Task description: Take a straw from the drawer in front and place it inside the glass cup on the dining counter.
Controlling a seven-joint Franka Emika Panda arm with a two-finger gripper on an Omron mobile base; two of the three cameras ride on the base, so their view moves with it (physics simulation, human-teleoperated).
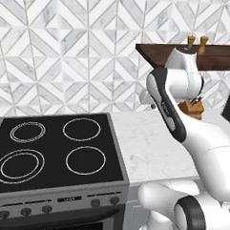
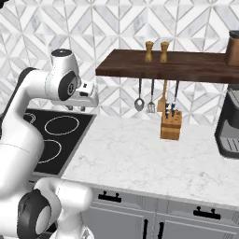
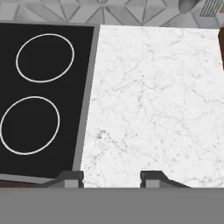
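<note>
Knife block (image 1: 192, 107) partly hidden behind arm; coffee machine (image 2: 229, 126) cut by right edge; stove (image 3: 39, 100) cropped at left edge.

Geometric tiled wall (image 2: 70, 28), marble counter (image 2: 140, 154), wooden shelf (image 2: 186, 65).

Bare counter (image 3: 153, 96) beside stove (image 3: 39, 96)

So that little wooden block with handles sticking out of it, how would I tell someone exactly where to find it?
Start at the dark wooden shelf on the tiled wall, then drop to the white marble counter beneath it. The knife block stands there under the hanging utensils, left of the coffee machine. It is the one light-wood thing on the counter, with dark handles poking from its top.
</note>
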